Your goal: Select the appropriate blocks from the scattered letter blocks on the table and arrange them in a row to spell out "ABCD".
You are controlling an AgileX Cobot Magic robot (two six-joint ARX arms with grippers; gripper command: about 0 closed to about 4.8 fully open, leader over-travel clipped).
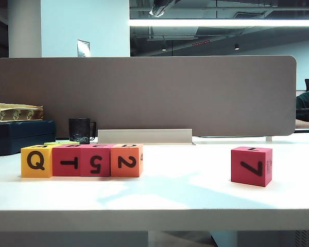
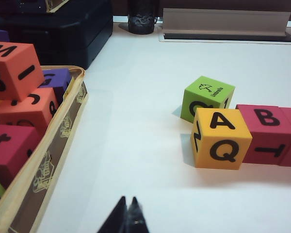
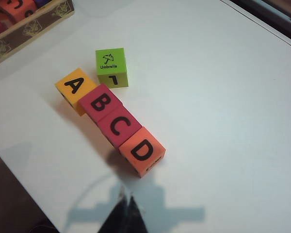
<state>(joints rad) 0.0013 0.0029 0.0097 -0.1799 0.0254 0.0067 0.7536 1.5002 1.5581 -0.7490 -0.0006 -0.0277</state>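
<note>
Left gripper point(image 2: 127, 216): jaws pressed together, empty, hanging above bare table point(image 2: 145, 145) well short of the row.
Right gripper point(image 3: 125, 216): fingertips also meet, nothing between them; it hovers just past the row's D end, its shadow falling on the white top.
Row: yellow block point(image 3: 75, 89), B block point(image 3: 101, 103), C block point(image 3: 119, 126) and orange block point(image 3: 141, 151) stand side by side, faces touching, tops reading A, B, C, D.
Front faces: Q, T, 5, 2 in the exterior view, so the word shows only from above.
Strays: green block point(image 3: 111, 66) sits just behind the A–B end, possibly touching it; the gap is hard to judge. 7 block point(image 1: 252, 165) stands well apart on the right.
Bin point(image 2: 63, 131): spare cubes, near the left arm.
Step in hand: judged to be clearing away, the spelling looking complete.
Doing it well: lift both arms straight up, jaws kept together, before any sideways sweep, so the light foam cubes are not nudged out of line; leave the green one alone.
</note>
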